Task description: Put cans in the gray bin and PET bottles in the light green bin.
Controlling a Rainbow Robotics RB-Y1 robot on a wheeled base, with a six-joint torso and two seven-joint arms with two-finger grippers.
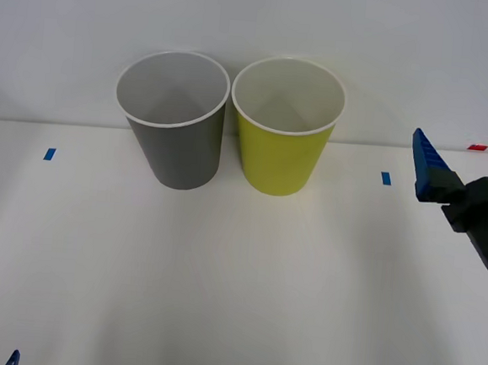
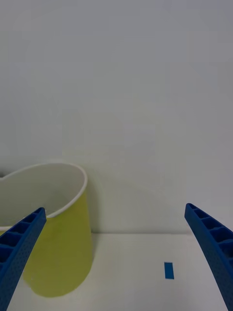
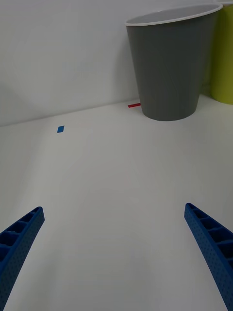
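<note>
Gray bin [image 1: 177, 148], light green bin [image 1: 285, 143] upright, touching; right gripper [image 1: 464, 162] raised beside, fingers spread; left gripper [image 3: 114, 262] low, spread.

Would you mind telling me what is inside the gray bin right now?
The gray bin shows a pale inner wall and nothing resting against it; its own rim hides the very bottom from the front view.

On the white table [image 1: 218, 299] the gray bin [image 1: 177, 135] and the light green bin [image 1: 285, 143] are standing upright side by side near the wall, rims almost touching, gray one on the left. The right gripper [image 1: 464, 162] is hovering at the right edge, well apart from the green bin, its blue fingers [image 1: 427, 167] spreading wide. Small blue tape marks [image 1: 385, 178] are lying on the table.
</note>
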